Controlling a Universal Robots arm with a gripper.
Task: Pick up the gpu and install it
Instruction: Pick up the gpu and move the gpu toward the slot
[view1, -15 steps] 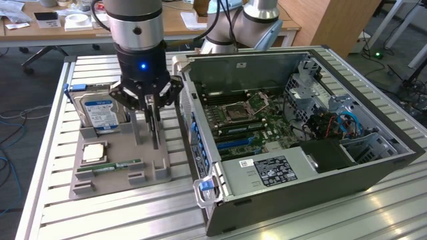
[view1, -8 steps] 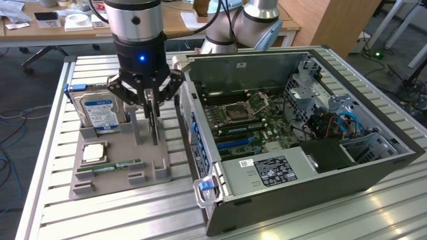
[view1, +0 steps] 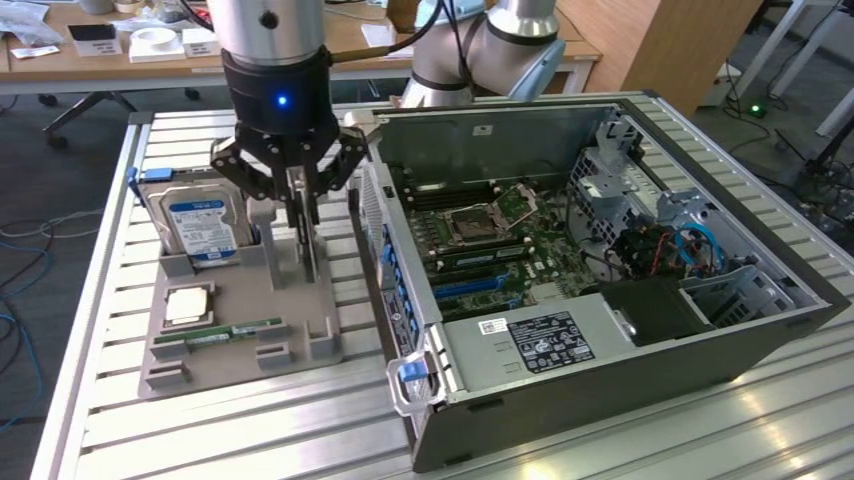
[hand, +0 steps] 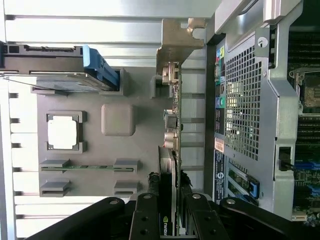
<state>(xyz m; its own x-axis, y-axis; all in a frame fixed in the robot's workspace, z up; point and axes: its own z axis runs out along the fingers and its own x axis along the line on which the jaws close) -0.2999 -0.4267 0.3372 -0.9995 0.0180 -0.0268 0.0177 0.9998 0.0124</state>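
While the card waits in its holder, the exterior view shows the gripper (view1: 300, 206) reaching straight down over the grey tray (view1: 240, 360) on the metal table (view1: 200, 440). Its two long fingers are pulled in close, one on each flat side of the gpu (view1: 312, 250). The gpu is thin and stands on its edge in a slot on the side of the tray nearest the computer case (view1: 747, 330). It stands up like that so the fingers can pinch its two wide faces from above. A blue and silver hard drive (view1: 200, 222) stands in another slot. A square chip (view1: 187, 303) lies flat and a thin green stick (view1: 220, 333) stands on its long edge, each in its own spot, so no part bumps another. The case lies on its side with the cover off, so the green board inside faces up and a card can go in from above. In the wrist view you look down along the thin top edge of the gpu. The black fingers (hand: 146, 215) sit on both sides of its dark end, about a third of the way open, and they seem to press on it. The silvery bracket (hand: 175, 47) is at the far end of the card, away from the fingers. I think the gripper has hold of the gpu. I cannot tell if the card has come up out of its slot.
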